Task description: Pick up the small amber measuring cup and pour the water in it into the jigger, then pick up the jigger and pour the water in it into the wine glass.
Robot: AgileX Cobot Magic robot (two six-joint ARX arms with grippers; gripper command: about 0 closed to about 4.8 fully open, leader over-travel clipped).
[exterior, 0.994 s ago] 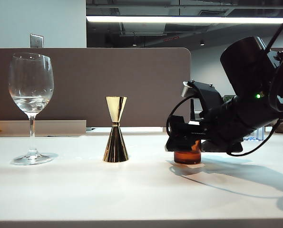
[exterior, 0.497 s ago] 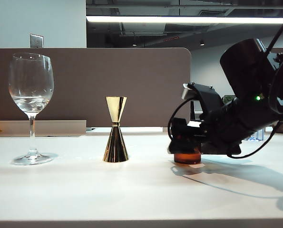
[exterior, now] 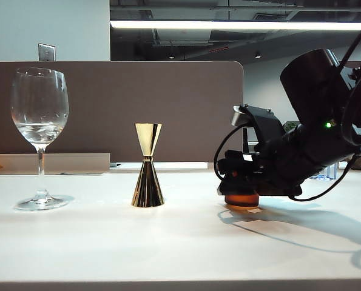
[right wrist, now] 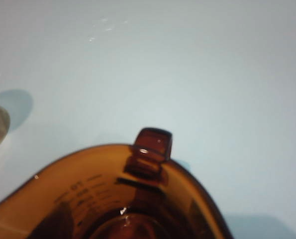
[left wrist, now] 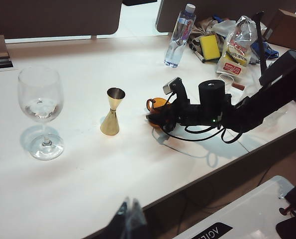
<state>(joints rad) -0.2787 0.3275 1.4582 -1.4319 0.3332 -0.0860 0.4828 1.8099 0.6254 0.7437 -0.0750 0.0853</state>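
Right at my right gripper [exterior: 241, 182] sits the small amber measuring cup [exterior: 241, 199], on the table [exterior: 180, 242] with the gripper down over and around its upper part. From the exterior view I only see the cup's lower band poking out under the black hardware. The jaws stand about half open and have hold of the cup. The lower part of the right wrist view is basically filled with the cup's flared rim, its handle sticking out away from the camera, and the printed scale marks on the inside wall; whether water is in there I can't make out.

Going outward from that gripper, the jigger [exterior: 148, 165] stands upright on its wider cone, off to the side and apart from it, nothing touching it. Farther out the same way is the wine glass [exterior: 40, 138], well apart, upright, with a little water [exterior: 40, 130] low in the bowl.

On the far side of the gripper, near the back edge of the table, there's a clear plastic bottle [left wrist: 180, 36] and a pile of bags and clutter [left wrist: 227, 40].

My left gripper [left wrist: 130, 219] hangs high over the near table edge, well away from everything, just a blurry tip, and it's shut.
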